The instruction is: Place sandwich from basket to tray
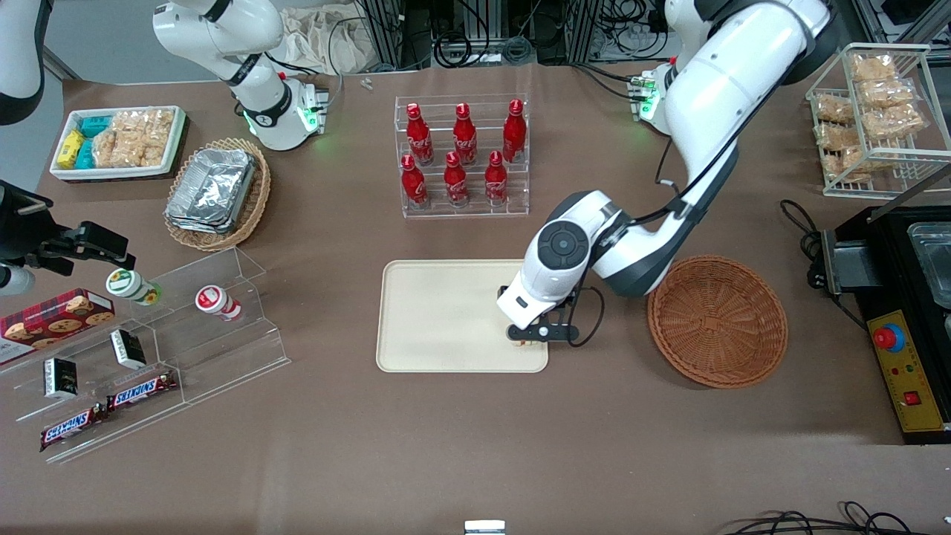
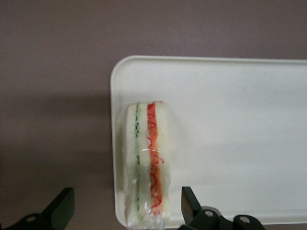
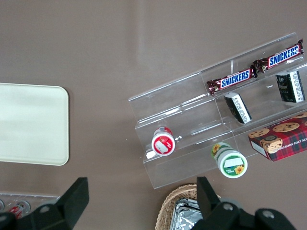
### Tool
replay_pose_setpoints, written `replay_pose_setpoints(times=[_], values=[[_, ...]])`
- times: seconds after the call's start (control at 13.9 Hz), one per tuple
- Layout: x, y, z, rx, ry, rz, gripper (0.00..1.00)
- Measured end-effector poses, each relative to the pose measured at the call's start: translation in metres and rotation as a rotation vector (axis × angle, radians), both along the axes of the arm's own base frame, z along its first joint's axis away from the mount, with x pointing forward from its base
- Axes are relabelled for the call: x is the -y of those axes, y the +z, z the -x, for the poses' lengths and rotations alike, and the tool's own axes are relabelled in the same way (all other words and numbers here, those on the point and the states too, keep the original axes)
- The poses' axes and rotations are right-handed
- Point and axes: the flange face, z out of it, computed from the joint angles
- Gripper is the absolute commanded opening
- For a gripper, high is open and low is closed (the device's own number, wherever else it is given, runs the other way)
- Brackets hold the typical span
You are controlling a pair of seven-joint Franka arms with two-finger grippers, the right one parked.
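Note:
The sandwich (image 2: 146,158), a wrapped white wedge with green and red filling lines, lies on the cream tray (image 2: 230,134) along the edge nearest the basket. My left gripper (image 2: 125,192) is open just above it, one finger on each side, neither touching it. In the front view the gripper (image 1: 531,338) hangs over that tray (image 1: 438,312) edge, and only a sliver of the sandwich (image 1: 520,344) shows under it. The reddish-brown basket (image 1: 717,321) stands beside the tray toward the working arm's end, with nothing in it.
A clear rack of red bottles (image 1: 464,160) stands farther from the front camera than the tray. A tan basket of foil containers (image 1: 215,193), a white snack bin (image 1: 119,141) and an acrylic shelf (image 1: 148,349) lie toward the parked arm's end. A black appliance (image 1: 906,312) sits past the basket.

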Motion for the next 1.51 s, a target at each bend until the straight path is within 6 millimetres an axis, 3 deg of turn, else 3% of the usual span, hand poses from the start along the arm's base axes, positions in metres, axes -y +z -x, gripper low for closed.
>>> replay_pose_setpoints(times=[0.29,0.58,1.15,1.51], values=[[-0.052,0.088,-0.014,0.008,0.108,-0.014,1.00],[-0.105,0.149,-0.020,0.012,0.201,-0.010,1.00],[-0.219,0.201,-0.028,-0.035,0.155,-0.035,1.00],[-0.290,0.217,-0.030,-0.062,0.099,-0.051,1.00]])
